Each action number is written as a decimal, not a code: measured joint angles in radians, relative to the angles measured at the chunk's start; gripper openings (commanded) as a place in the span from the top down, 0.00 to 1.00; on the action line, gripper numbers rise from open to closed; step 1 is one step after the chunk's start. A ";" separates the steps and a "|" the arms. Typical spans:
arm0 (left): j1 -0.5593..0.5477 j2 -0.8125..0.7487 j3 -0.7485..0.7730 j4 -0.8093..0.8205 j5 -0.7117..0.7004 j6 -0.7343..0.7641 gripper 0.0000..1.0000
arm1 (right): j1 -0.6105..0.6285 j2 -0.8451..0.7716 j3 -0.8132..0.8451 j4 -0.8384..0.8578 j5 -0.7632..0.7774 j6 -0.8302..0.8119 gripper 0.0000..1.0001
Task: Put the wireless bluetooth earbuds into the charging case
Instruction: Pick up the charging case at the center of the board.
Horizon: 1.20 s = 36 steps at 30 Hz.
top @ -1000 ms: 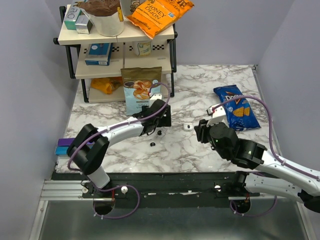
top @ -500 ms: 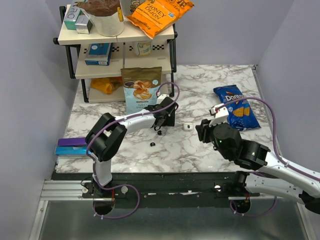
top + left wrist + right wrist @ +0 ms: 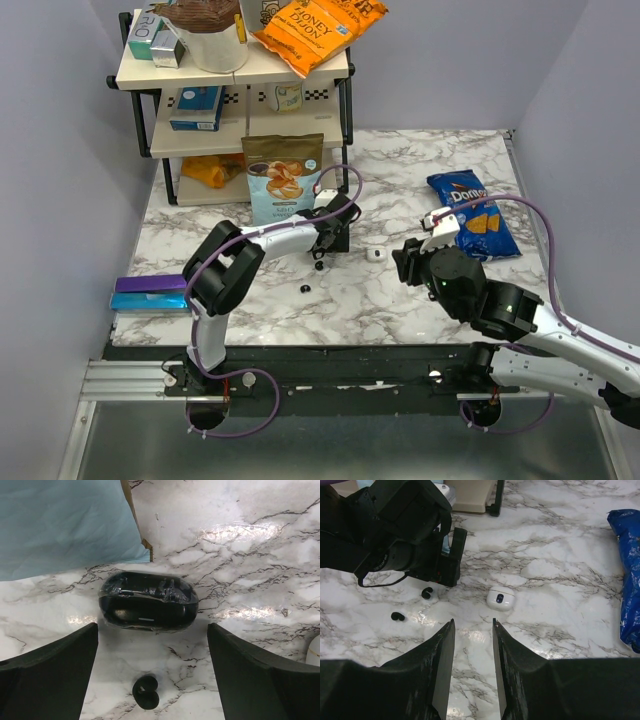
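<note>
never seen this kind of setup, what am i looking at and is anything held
Two robot arms on a marble table, each ending in a two-finger gripper. The wide picture comes from a camera above; the other two from wrist cameras, so the dark shapes at their bottom are fingers. The left gripper hangs open by a black case; two tiny earbuds lie nearby. The right gripper is open too. Nothing is held. A white pod, a chip bag and a shelf also show.

black oval case [image 3: 147, 601] lies flat; earbud [image 3: 146, 692] just beside; second earbud [image 3: 396, 616] near
</note>
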 measured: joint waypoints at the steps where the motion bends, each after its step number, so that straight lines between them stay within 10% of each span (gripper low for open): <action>1: 0.000 0.000 0.000 0.000 0.000 -0.002 0.11 | 0.000 0.000 0.000 0.000 0.000 0.000 0.55; 24: 0.043 0.014 0.000 0.075 0.002 0.027 0.28 | 0.000 0.010 -0.010 0.002 0.000 -0.003 0.55; 36: 0.043 0.014 -0.006 0.090 -0.014 -0.011 0.05 | 0.000 0.018 -0.010 0.002 0.000 -0.003 0.55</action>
